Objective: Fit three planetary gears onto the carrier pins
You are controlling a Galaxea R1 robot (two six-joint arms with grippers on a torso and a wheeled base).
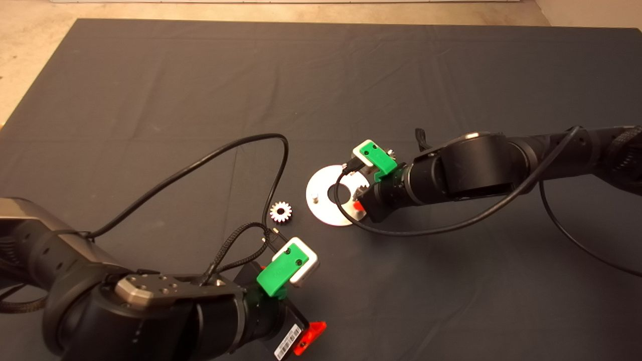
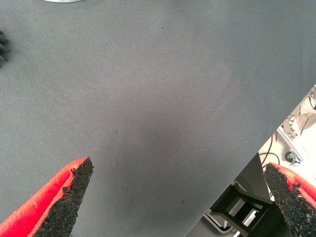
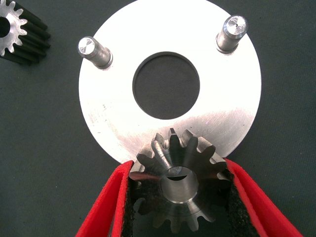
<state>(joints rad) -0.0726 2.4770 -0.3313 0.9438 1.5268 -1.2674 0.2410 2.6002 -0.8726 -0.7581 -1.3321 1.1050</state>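
The right gripper [image 3: 175, 197] holds 1 gear [image 3: 177, 183] flat over the disc [image 3: 118, 123], so its hole can slide onto the pin under it. 2 pins [image 3: 94, 51] stand bare just past its fingers, and another gear [image 1: 281, 212] waits beside the disc. The left gripper [image 2: 182, 197] hangs wide and empty, well apart.

Head view overhead; right wrist close above disc [image 3: 118, 128], shared.

text: none legible | barcode label [image 1: 288, 342] on left arm's wrist: digits too small to read
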